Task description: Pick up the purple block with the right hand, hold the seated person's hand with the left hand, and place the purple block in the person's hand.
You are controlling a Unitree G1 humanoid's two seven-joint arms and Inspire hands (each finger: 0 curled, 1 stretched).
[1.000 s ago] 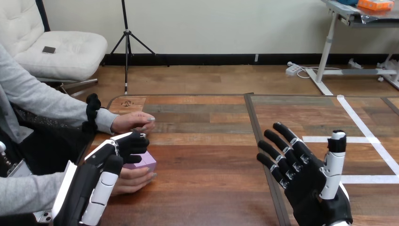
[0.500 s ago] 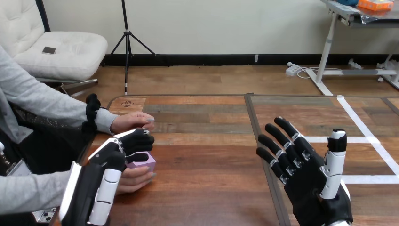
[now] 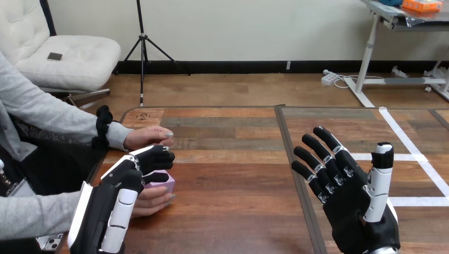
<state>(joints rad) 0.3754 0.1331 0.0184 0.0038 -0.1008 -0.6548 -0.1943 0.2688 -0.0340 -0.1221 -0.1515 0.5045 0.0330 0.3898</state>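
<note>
Robot's left hand (image 3: 124,181) sits over a purple block (image 3: 162,184) lying in the person's hand (image 3: 152,203).
Whether the left hand grips either cannot be told. The person's hand lies just beneath it, likely to receive the block. Well to the right, the right hand (image 3: 349,206) is spread and empty.

Wooden table (image 3: 233,185), white tape lines (image 3: 402,156) at right

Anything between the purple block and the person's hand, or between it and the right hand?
Nothing visible. The purple block already lies on the person's nearer hand, with the left hand over its left part. Only bare table separates it from the open right hand.
</note>
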